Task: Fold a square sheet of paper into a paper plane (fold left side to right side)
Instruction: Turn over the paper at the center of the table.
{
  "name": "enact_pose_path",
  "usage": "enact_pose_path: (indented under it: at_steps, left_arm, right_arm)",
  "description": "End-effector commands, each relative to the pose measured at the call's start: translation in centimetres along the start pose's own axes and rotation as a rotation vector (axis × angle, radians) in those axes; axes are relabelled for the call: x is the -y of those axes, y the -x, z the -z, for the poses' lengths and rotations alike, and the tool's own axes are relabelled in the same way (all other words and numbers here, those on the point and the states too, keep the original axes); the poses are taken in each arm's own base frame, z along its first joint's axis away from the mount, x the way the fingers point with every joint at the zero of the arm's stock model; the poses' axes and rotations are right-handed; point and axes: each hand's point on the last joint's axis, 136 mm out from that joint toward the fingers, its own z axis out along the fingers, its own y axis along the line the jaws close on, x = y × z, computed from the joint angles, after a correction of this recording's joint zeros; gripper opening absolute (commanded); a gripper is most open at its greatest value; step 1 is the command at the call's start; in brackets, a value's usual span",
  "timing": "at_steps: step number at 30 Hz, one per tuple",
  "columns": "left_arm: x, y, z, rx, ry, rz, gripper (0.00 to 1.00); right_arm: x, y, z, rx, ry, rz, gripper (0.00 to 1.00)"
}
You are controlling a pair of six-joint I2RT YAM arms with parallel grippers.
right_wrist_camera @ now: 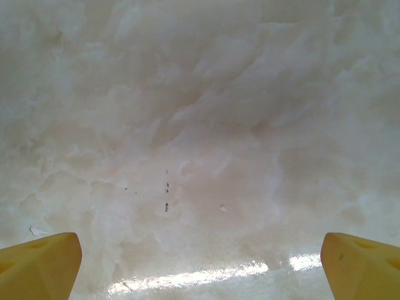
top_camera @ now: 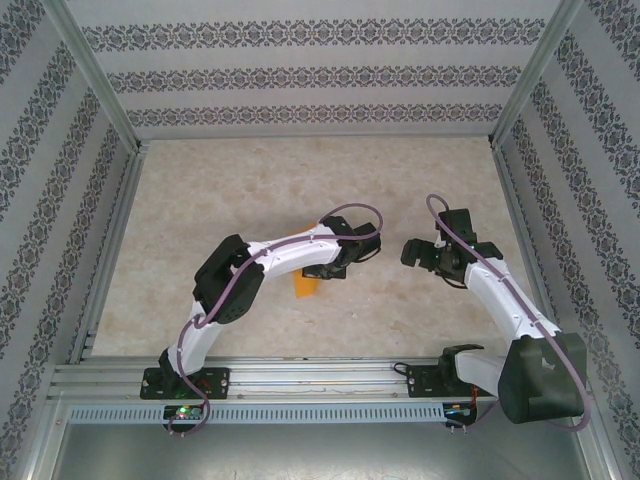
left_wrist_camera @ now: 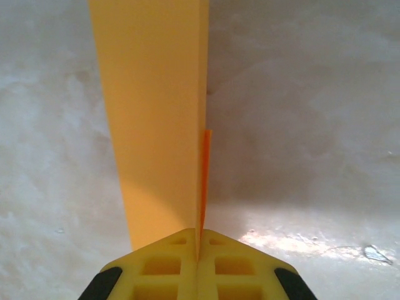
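Your left claw (left_wrist_camera: 197, 247) is clamped tight on the sheet of paper (left_wrist_camera: 156, 125), pinching it right at the near end. The orange strip runs away from the fingers over the desk (left_wrist_camera: 312, 125). It doesn't read as a flat square here. You get a long narrow band with a straight edge down its right side and a second thin layer peeking out just beside that edge. So I'd say the left-to-right fold is basically in.

From the top camera a small orange bit pokes out from under the left forearm (top_camera: 290, 255), around the middle of the desk. Your right claw (right_wrist_camera: 200, 262) hangs wide open above bare desk, holding nothing, well apart from the paper.

My guess at what's left: press that crease down properly and let go. I can't tell if the paper lies flat or is lifted off the desk. The far end runs out of frame, so I can't say whether the layers line up.
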Motion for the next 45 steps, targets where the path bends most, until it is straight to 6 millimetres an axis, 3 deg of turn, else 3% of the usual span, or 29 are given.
enact_pose_path:
  at_steps: [1,7,12,16,21,25,32,37,42,45]
  left_arm:
    - [1.0,-0.4,-1.3,-0.045,-0.039,-0.018,0.10]
    - [1.6,-0.5,-1.1,-0.057,-0.086,-0.033,0.27]
    - [2.3,0.1,0.4,-0.033,-0.183,-0.061,0.43]
    - [2.2,1.3,2.0,0.017,-0.292,-0.045,0.52]
    - [0.9,3.4,4.0,0.104,-0.480,0.021,0.56]
    - [-0.5,5.1,5.3,0.198,-0.684,0.091,0.57]
    - [-4.1,6.7,5.0,0.248,-0.910,0.248,0.57]
    - [-5.5,6.6,4.5,0.212,-1.003,0.272,0.55]
    - [-6.9,5.8,3.2,0.179,-1.012,0.302,0.50]
    - [-7.8,5.5,2.5,0.180,-1.002,0.331,0.47]
  right_arm:
    - [0.1,-0.2,0.2,0.001,0.012,0.002,0.98]
    - [-0.1,-0.4,0.3,-0.004,0.026,-0.001,0.98]
    - [-0.8,-0.4,0.5,-0.007,0.070,-0.003,0.98]
    - [-2.2,-0.3,0.8,-0.014,0.145,-0.004,0.98]
    - [-4.9,-0.3,1.2,-0.049,0.295,-0.022,0.97]
    - [-7.4,-0.5,1.1,-0.107,0.424,-0.063,0.85]
    - [-12.6,-2.2,-0.7,-0.242,0.539,-0.069,0.60]
    - [-17.4,-3.9,-2.7,-0.328,0.585,-0.045,0.35]
    - [-21.1,-5.1,-4.3,-0.371,0.595,-0.014,0.02]
    - [-22.3,-5.8,-5.1,-0.397,0.589,0.006,0.00]
